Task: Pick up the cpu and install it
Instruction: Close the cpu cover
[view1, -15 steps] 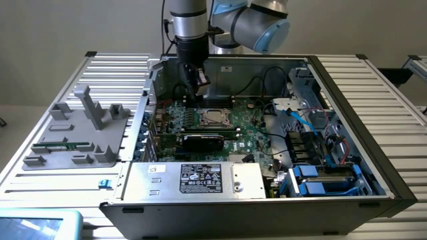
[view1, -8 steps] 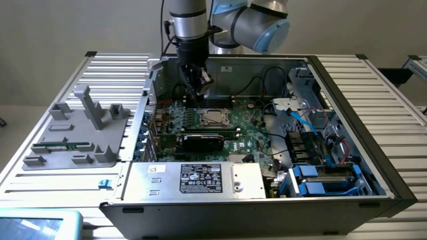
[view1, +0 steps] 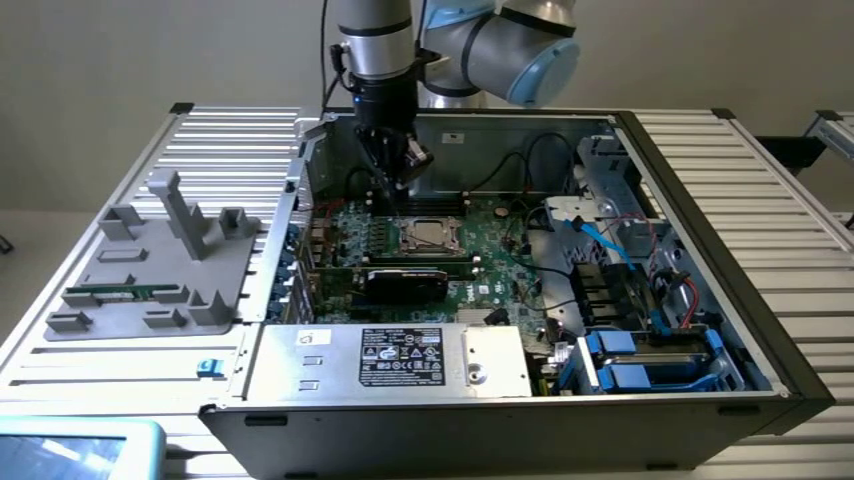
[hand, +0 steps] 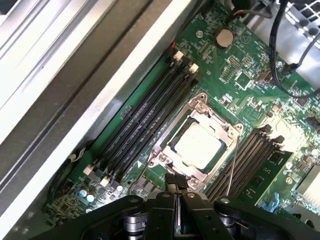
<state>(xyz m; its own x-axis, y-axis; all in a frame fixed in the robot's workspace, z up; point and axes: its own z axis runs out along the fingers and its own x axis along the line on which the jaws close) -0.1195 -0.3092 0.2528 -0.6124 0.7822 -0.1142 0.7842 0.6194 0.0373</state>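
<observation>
Silver-lidded cpu (hand: 197, 145) sits in the socket (hand: 161, 150); we reckon it's light, rigid and fragile, so edge-hold only, with the gripper (hand: 176, 182) closed, empty, nearby.

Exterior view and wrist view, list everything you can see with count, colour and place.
computer case: one, black, open on slatted table
motherboard: one, green, inside case
cpu: one, silver, in metal-framed socket
power supply: one, silver, case's near end
fixture tray: one, grey, exterior view's left
memory stick: one, green, on tray
drive caddies: two, blue, exterior view's right
gripper: one, black, shut, by socket
</observation>
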